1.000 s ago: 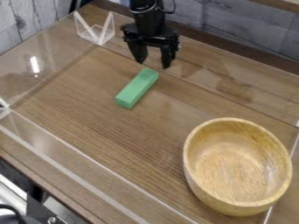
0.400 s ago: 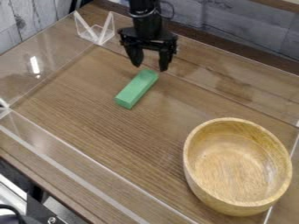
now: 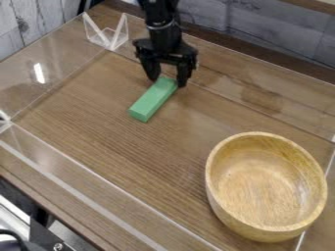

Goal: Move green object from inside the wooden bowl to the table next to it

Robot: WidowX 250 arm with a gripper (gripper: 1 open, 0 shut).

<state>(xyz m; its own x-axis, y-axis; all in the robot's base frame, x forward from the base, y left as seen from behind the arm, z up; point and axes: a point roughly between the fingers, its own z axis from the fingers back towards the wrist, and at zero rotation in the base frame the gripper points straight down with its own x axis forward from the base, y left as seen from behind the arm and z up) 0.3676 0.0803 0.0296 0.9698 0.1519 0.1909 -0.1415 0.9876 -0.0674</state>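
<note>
The green object (image 3: 153, 99) lies flat on the table (image 3: 118, 157), left of centre and well apart from the wooden bowl (image 3: 268, 186). The bowl stands at the front right and holds nothing. My black gripper (image 3: 167, 77) hangs just above the far end of the green bar. Its fingers are spread open, and the bar's far end sits between them.
Low clear acrylic walls (image 3: 53, 59) run around the tabletop. A clear bracket (image 3: 105, 34) stands at the back left corner. The table's front edge drops off at the lower left.
My gripper has shifted slightly left and down toward the far end of the green bar, staying open. The bar and the bowl have not moved.
</note>
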